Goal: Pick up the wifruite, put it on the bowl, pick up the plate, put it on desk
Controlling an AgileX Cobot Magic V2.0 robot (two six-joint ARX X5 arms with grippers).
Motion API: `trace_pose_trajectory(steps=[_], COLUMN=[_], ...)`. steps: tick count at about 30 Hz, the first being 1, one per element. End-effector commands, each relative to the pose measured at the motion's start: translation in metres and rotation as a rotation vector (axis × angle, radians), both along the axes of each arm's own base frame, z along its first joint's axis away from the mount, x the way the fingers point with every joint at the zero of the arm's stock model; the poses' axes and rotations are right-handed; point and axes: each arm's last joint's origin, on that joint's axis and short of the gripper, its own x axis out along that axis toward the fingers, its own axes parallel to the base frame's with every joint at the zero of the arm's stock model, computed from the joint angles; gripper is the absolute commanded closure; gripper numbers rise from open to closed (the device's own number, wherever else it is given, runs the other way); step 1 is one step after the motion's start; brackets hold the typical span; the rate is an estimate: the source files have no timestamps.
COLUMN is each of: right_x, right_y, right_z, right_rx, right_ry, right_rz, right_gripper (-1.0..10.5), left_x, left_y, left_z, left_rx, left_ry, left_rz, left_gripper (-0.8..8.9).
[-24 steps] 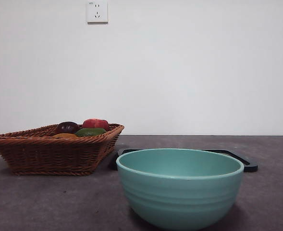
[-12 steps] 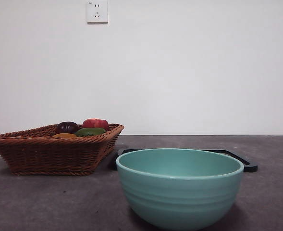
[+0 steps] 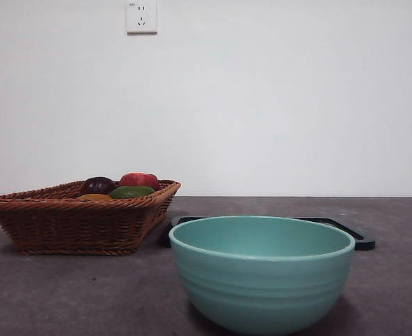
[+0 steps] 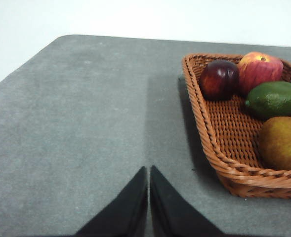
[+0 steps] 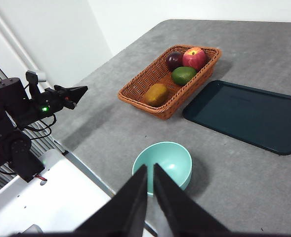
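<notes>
Wifruite (image 5: 156,95) in basket (image 5: 135,91), beside bowl (image 5: 163,162). Left gripper (image 4: 148,173), right gripper (image 5: 150,170): jaws closed, holding nothing.

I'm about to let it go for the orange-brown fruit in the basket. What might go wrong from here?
The fruit lies close against the basket's wicker wall, so a jaw may catch the rim. The green fruit sits near it and might get nudged. The bowl stands near the desk's front edge, so a rough drop could shift it toward the edge. Both grippers, left and right, must first open.
</notes>
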Motion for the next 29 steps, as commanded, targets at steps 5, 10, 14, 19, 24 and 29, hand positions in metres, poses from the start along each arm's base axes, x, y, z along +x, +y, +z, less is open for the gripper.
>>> trace_pose_trajectory(steps=[5, 10, 14, 19, 24, 29], right_x=[-0.0024, -0.0024, -0.0024, -0.0024, -0.0024, -0.0025], right_y=[-0.0024, -0.0024, -0.0024, -0.0024, -0.0024, -0.0024], right_z=[0.0043, 0.0043, 0.0043, 0.0043, 0.0043, 0.0042], right_rx=[0.013, 0.013, 0.013, 0.013, 0.013, 0.013], right_ry=[-0.028, -0.028, -0.028, -0.028, -0.028, -0.028], right_rz=[0.008, 0.008, 0.008, 0.008, 0.008, 0.008], right_gripper=[9.3, 9.3, 9.3, 9.3, 9.3, 9.3], left_x=[-0.0005, -0.0036, -0.0035, -0.0035, -0.0035, -0.0035], left_y=[0.0003, 0.0003, 0.0004, 0.0005, 0.0004, 0.0004], left_z=[-0.006, -0.0056, -0.0058, -0.0057, -0.0052, -0.0052], left_rx=[-0.009, -0.009, -0.008, -0.001, -0.001, -0.001], left_ry=[0.004, -0.009, -0.007, -0.008, -0.013, -0.013], left_rz=[0.007, 0.008, 0.008, 0.008, 0.008, 0.008], left_gripper=[8.07, 8.07, 8.07, 8.07, 8.07, 8.07])
